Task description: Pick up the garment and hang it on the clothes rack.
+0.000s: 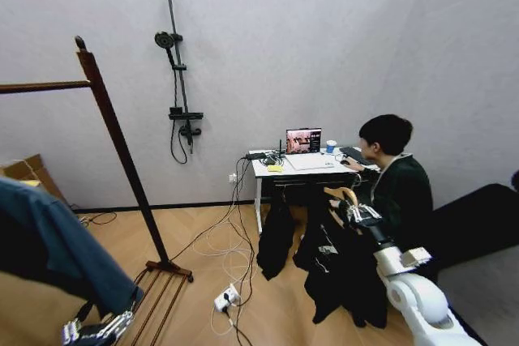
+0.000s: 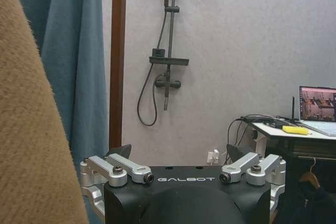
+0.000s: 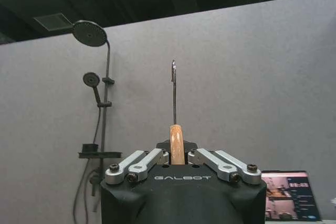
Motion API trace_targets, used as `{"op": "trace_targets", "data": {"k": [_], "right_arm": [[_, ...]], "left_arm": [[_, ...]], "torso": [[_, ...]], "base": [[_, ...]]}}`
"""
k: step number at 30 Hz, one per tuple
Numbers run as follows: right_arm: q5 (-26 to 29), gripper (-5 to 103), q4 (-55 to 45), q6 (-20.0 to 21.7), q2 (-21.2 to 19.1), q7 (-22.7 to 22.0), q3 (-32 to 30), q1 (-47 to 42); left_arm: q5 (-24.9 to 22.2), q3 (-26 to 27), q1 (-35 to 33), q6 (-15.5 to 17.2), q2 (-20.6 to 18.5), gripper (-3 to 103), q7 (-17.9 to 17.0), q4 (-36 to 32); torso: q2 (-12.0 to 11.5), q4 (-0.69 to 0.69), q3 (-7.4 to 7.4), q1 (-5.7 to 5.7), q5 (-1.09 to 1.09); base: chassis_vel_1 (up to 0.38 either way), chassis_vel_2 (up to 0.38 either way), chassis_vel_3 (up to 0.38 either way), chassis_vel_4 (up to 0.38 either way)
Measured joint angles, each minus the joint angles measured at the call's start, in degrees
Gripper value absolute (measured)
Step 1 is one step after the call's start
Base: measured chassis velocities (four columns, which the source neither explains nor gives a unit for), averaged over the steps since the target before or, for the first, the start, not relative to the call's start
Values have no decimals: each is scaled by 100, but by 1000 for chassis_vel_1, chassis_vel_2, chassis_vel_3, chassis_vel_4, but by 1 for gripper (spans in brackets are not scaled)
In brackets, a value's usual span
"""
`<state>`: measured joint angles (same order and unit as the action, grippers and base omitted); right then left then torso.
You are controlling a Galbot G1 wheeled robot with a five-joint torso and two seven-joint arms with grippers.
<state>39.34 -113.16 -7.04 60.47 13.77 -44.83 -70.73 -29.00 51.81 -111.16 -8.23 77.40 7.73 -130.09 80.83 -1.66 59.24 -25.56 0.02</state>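
Pickup is judged complete; hanging is outstanding. The right hand (image 1: 354,210) is raised at the right of the head view, its fingers closed on the neck of the light wooden hanger (image 3: 176,144), with the metal hook (image 3: 174,93) standing upright above the grip in the right wrist view. The garment (image 1: 345,269), a black top of soft, limp cloth with a white mark on it, drapes from that hanger in loose folds and hangs above the wooden floor (image 1: 203,297).

The clothes rack (image 1: 122,151) stands well apart, to the left: dark reddish-brown wood, a leaning post capped by a knob finial, one horizontal top bar (image 1: 45,86) and a slatted base on the floor. The hook is not yet on the bar, so carrying the garment across and setting the hook over the bar remain.

The left hand (image 1: 96,331) sits low at the left, beside the rack base; its fingers (image 2: 122,153) are spread apart and hold nothing. A teal-blue shirt (image 2: 73,61) and a tan coat (image 2: 26,129) of coarse, felted weave hang close beside it.
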Motion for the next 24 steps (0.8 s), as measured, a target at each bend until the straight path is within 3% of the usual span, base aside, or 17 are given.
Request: {"op": "trace_targets", "data": {"k": [1,6,13,20,24], "right_arm": [[220,10,-147,146,-71,36,20,20],[790,10,-522,561,-365,71,129,165],[1085,10,-441,765,-619,-7,427,606],[1219,10,-67,930,-703,-203,1227,1556],[1263,10,150,1087,-689,-350,1752,2172]], "left_arm": [[0,0,0,0,0,100,0,0],[0,0,-1,0,0,100,0,0],[0,0,-1,0,0,100,0,1],[0,0,-1,0,0,100,-2,0],[0,0,-1,0,0,100,0,0]], "torso": [[-40,-6,-22,24,-4],[-181,-5,-98,99,-4],[-313,-4,-159,156,-3],[-481,0,-245,239,-2],[-567,-5,-287,284,-2]], "base": [[47,-50,15,88],[93,-33,10,104],[70,54,49,90],[85,115,108,85],[104,93,103,116]]}}
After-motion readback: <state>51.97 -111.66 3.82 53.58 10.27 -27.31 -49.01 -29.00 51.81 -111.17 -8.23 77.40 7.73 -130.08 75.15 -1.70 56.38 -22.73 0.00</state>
